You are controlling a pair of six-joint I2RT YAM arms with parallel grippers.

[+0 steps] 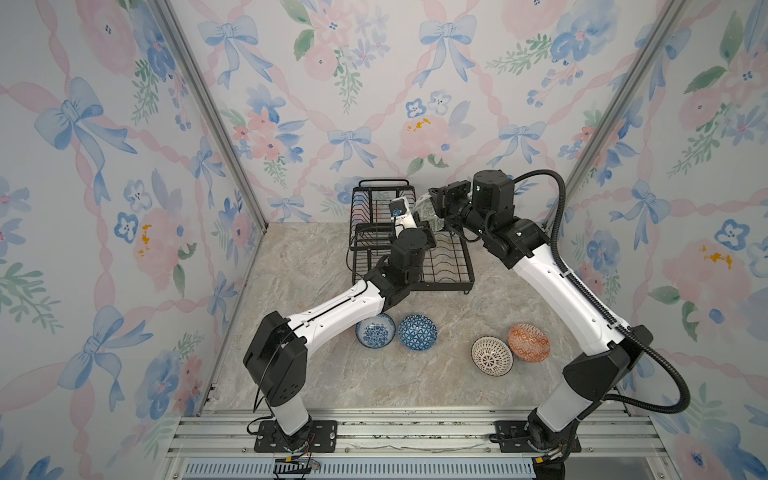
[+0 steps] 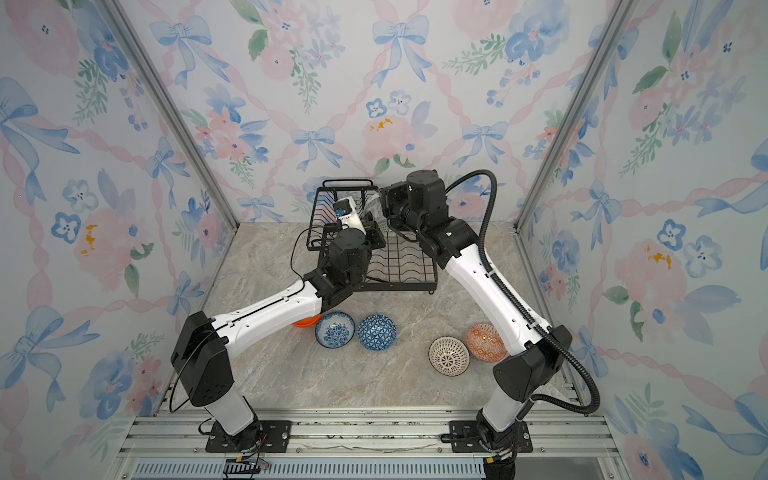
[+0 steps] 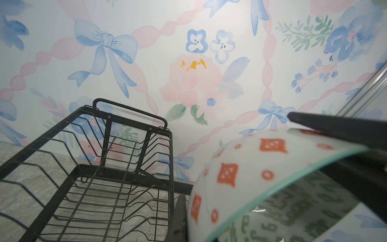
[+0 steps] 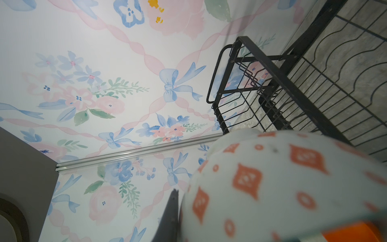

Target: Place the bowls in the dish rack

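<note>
A pale green geometric bowl (image 1: 424, 211), white outside with orange diamonds (image 3: 240, 167), hangs tilted in the air above the black wire dish rack (image 1: 453, 282). My left gripper (image 1: 409, 216) is shut on its rim, one finger (image 3: 178, 220) against the outer wall. From the other side my right gripper (image 1: 434, 205) is shut on the same bowl, a finger (image 4: 169, 213) pressed to its outside; the inner fingers are hidden. The rack (image 3: 129, 167) holds nothing that shows.
On the marble table near the front lie a blue-floral bowl (image 1: 375, 330), a blue triangle-patterned bowl (image 1: 417, 332), a white lattice bowl (image 1: 491, 356) and an orange-red patterned bowl (image 1: 528, 343). A plain orange bowl (image 2: 305, 321) peeks from under my left forearm. Wallpapered walls stand close behind the rack.
</note>
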